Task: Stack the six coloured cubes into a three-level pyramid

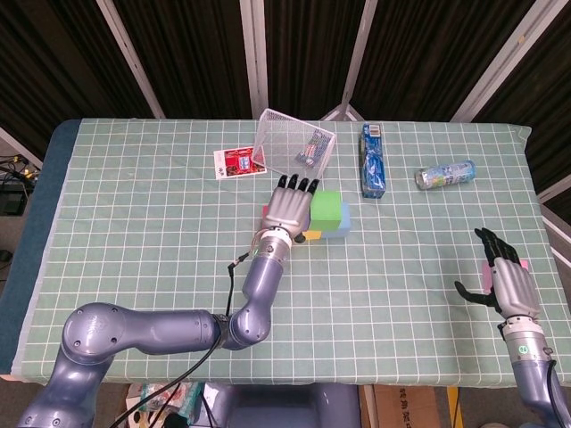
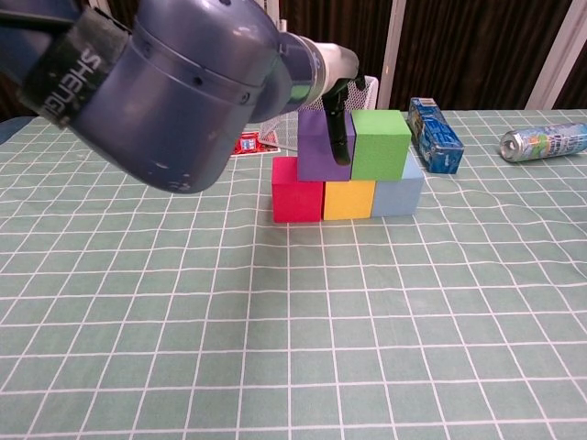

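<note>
The purple cube [image 2: 316, 145] is sitting on the second level of the stack, and the left hand [image 1: 291, 207] is lying over it from above, palm down, with its fingers [image 1: 295, 184] pointing away from the robot toward the wire basket [image 1: 292, 143]; from the chest view a dark finger [image 2: 340, 128] is hanging down in front of the purple cube, but how tightly the hand is gripping cannot be told. The right hand [image 1: 505, 280] is hovering near the table's right front corner, well apart from the stack, fingers apart, with something pink showing behind it that is too hidden to name. The green cube is standing just beside the purple one, touching it, and both are resting on a bottom row of red cube [image 2: 296, 200], yellow cube [image 2: 348, 198] and light blue cube [image 2: 396, 192], set side by side. The row's long axis is running left to right across the table [image 1: 134, 232], which is wearing a green cloth with a white grid. Behind the stack are lying a red card [image 1: 239, 163], a blue box [image 1: 373, 160] with its long axis pointing away from the robot, and a drink can on its side. Dark panels with pale slanted bars are forming the backdrop.
</note>
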You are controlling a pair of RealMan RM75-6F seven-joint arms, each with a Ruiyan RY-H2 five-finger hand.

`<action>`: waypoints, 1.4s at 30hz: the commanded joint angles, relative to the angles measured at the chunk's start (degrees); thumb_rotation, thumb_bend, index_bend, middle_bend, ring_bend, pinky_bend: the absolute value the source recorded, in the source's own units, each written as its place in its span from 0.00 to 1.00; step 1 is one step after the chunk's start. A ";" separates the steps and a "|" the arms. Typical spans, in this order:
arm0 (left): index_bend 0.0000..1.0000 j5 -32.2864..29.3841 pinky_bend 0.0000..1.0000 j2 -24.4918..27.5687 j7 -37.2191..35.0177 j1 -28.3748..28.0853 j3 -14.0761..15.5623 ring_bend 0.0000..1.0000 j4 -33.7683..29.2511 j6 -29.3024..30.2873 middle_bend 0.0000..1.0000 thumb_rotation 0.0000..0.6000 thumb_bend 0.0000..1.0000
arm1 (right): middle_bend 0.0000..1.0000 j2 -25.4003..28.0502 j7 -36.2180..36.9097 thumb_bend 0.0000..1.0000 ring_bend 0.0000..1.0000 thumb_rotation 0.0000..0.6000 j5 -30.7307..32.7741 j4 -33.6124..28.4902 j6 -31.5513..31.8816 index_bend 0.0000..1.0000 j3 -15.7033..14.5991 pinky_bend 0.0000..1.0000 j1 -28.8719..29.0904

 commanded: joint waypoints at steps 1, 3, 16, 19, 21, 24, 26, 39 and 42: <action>0.00 0.74 0.03 2.59 0.04 1.63 1.11 0.00 -3.40 1.20 0.07 1.00 0.17 | 0.00 -0.01 -0.21 0.30 0.00 1.00 -0.09 -0.13 0.16 0.00 0.00 0.00 0.00; 0.00 1.43 0.03 4.10 -0.19 2.63 1.81 0.00 -5.34 1.80 0.07 1.00 0.17 | 0.00 0.01 -0.36 0.30 0.00 1.00 -0.13 -0.23 0.21 0.00 -0.09 0.00 -0.04; 0.00 3.74 0.03 13.46 -1.85 8.51 5.85 0.00 -13.75 4.00 0.07 1.00 0.19 | 0.00 -0.02 -0.89 0.30 0.00 1.00 0.11 -0.51 0.55 0.00 -0.09 0.00 -0.11; 0.00 4.00 0.03 14.63 -2.40 9.53 6.80 0.00 -13.72 4.05 0.07 1.00 0.20 | 0.00 -0.07 -0.98 0.30 0.00 1.00 0.20 -0.47 0.32 0.00 -0.17 0.00 -0.04; 0.00 4.20 0.03 14.86 -3.05 9.98 7.16 0.00 -13.12 3.84 0.07 1.00 0.21 | 0.00 -0.09 -1.10 0.30 0.00 1.00 0.24 -0.51 0.26 0.00 -0.17 0.00 0.02; 0.00 4.59 0.03 14.67 -4.05 10.34 7.47 0.00 -11.64 3.36 0.07 1.00 0.23 | 0.00 -0.16 -1.24 0.30 0.00 1.00 0.25 -0.54 0.34 0.00 -0.18 0.00 0.02; 0.00 4.93 0.03 14.26 -4.71 10.44 7.66 0.00 -10.45 2.93 0.07 1.00 0.25 | 0.00 -0.20 -1.29 0.30 0.00 1.00 0.25 -0.49 0.38 0.00 -0.20 0.00 0.02; 0.00 5.88 0.03 12.44 -5.45 10.70 9.56 0.00 -7.46 1.65 0.06 1.00 0.26 | 0.00 -0.23 -1.18 0.30 0.00 1.00 0.54 -0.20 0.15 0.00 -0.15 0.00 0.07; 0.00 6.19 0.03 12.00 -5.79 11.21 10.26 0.00 -6.75 1.76 0.06 1.00 0.26 | 0.00 -0.22 -1.10 0.30 0.00 1.00 0.59 -0.22 0.12 0.00 -0.10 0.00 0.08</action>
